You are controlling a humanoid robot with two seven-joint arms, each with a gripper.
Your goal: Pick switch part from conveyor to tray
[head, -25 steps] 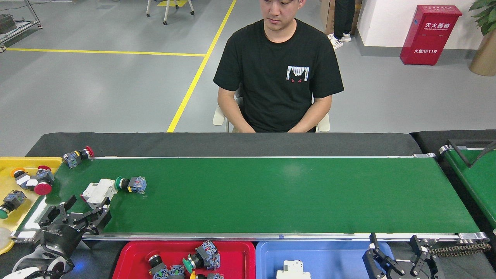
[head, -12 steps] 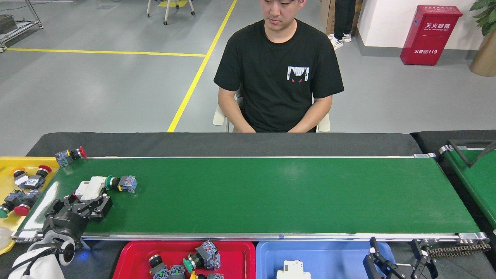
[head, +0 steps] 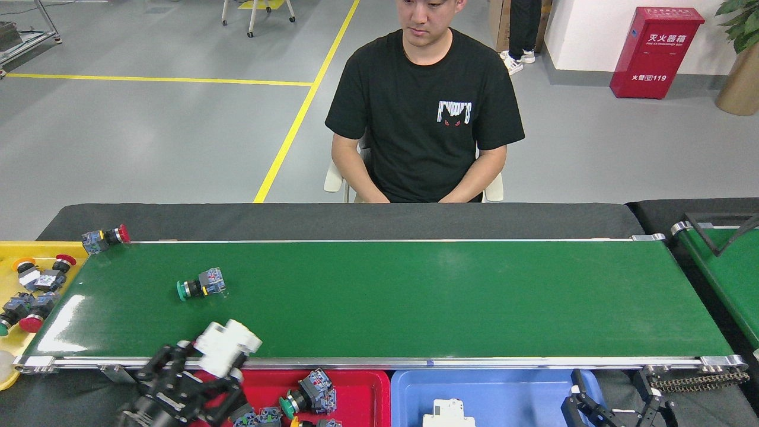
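Since the earlier frame, left gripper (head: 209, 370) is lifting the white switch part (head: 227, 348) off the conveyor (head: 415, 296), fingers clamping it at lower left; it belongs beside the white part in the blue tray (head: 504, 391), so carry level. Right gripper (head: 619, 409) is idling, spread.

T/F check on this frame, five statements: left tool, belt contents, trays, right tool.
1. The left tool holds a white part. True.
2. A green-capped switch lies on the conveyor. True.
3. The blue tray is empty. False: a white part sits in it.
4. The red-capped switch lies mid-belt. False: it is at the far left corner.
5. The right tool holds a switch. False: nothing is seen in it.
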